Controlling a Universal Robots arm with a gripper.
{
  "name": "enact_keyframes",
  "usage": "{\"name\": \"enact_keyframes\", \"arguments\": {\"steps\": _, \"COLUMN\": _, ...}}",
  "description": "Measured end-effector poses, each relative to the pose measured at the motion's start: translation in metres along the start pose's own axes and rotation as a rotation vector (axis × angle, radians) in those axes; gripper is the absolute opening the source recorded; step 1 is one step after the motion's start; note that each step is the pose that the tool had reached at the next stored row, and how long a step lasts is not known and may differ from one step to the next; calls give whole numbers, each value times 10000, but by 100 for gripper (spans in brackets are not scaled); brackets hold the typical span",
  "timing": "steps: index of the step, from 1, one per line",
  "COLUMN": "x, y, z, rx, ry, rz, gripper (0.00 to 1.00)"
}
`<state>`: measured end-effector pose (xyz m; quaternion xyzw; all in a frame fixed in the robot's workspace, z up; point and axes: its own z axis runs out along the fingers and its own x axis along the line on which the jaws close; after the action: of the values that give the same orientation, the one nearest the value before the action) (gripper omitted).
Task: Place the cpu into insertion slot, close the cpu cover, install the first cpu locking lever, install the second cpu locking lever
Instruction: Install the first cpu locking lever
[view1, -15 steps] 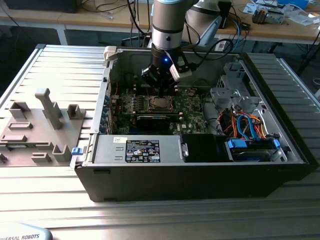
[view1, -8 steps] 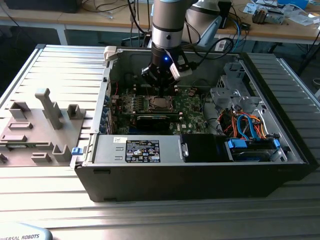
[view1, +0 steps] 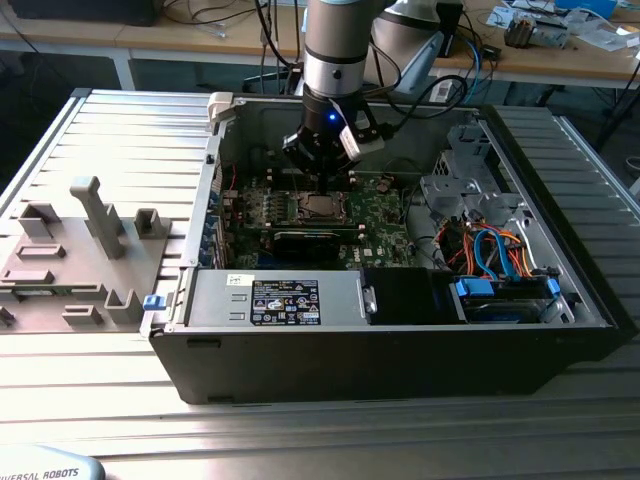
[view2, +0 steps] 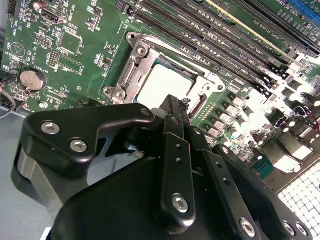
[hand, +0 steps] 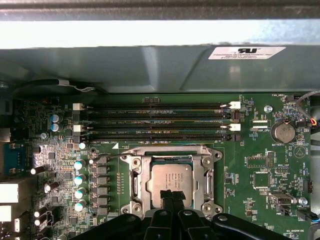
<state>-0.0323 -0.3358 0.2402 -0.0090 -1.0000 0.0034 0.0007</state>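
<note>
The cpu (hand: 171, 179), a small square chip with a dull silver top, lies flat in the insertion slot on the green motherboard (hand: 250, 170). The slot itself is hidden beneath it. The cpu cover (hand: 142, 183), a silvery frame, lies down around the chip. In the second wrist view the cpu (view2: 161, 83) and cover (view2: 134, 64) show just beyond my black fingers (view2: 175, 145). My gripper (hand: 172, 196) hangs right over one edge of the chip, shut, with nothing held. In the exterior view the gripper (view1: 321, 178) hovers just above the cpu (view1: 319, 208) inside the open computer case.
Long memory slots (hand: 155, 120) run beside the socket, below the case wall (hand: 150, 65). A coin battery (hand: 284, 132) and capacitors (hand: 78, 180) flank it. The case holds a power supply (view1: 285, 300) and cabled drive cage (view1: 490, 250). A grey fixture plate (view1: 80, 250) lies outside it.
</note>
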Motion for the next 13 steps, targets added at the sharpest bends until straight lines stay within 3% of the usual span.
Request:
{"name": "enact_keyframes", "arguments": {"steps": 4, "x": 2, "y": 0, "z": 0, "rx": 0, "ry": 0, "rz": -1, "gripper": 11}}
{"name": "enact_keyframes", "arguments": {"steps": 9, "x": 90, "y": -2, "z": 0, "rx": 0, "ry": 0, "rz": -1, "gripper": 11}}
{"name": "enact_keyframes", "arguments": {"steps": 13, "x": 122, "y": -3, "z": -11, "rx": 1, "ry": -5, "rz": -1, "gripper": 11}}
